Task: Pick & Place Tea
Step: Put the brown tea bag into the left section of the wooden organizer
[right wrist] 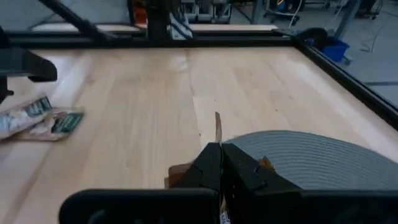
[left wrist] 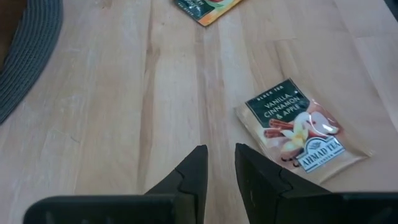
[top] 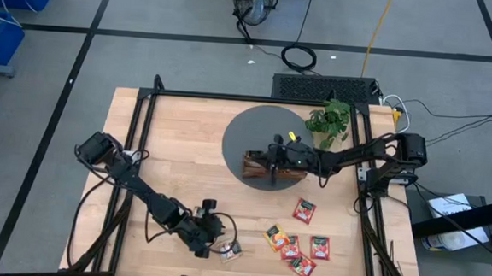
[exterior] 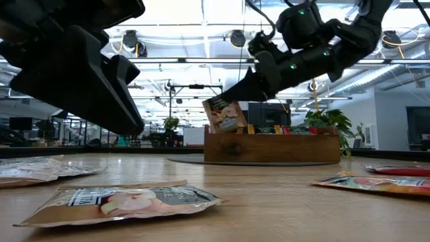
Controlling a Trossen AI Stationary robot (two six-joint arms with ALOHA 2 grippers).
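Close to the bench's front edge, the left gripper (top: 214,236) hovers low with its dark fingers (left wrist: 193,177) narrowly parted and empty, just beside a pale beige square tea sachet (left wrist: 297,129) lying flat on the light wooden bench (top: 185,151). Toward the front right corner, a cluster of red and orange flat tea sachets (top: 295,246) lies on the wood, one red sachet (top: 304,211) a little apart. Farther back, on the round dark grey mat (top: 255,130), the right gripper (top: 272,155) pinches a beige sachet (exterior: 224,115), tilted, over the end of the brown wooden tray (exterior: 272,148). A small green leafy plant (top: 331,120) stands behind the tray.
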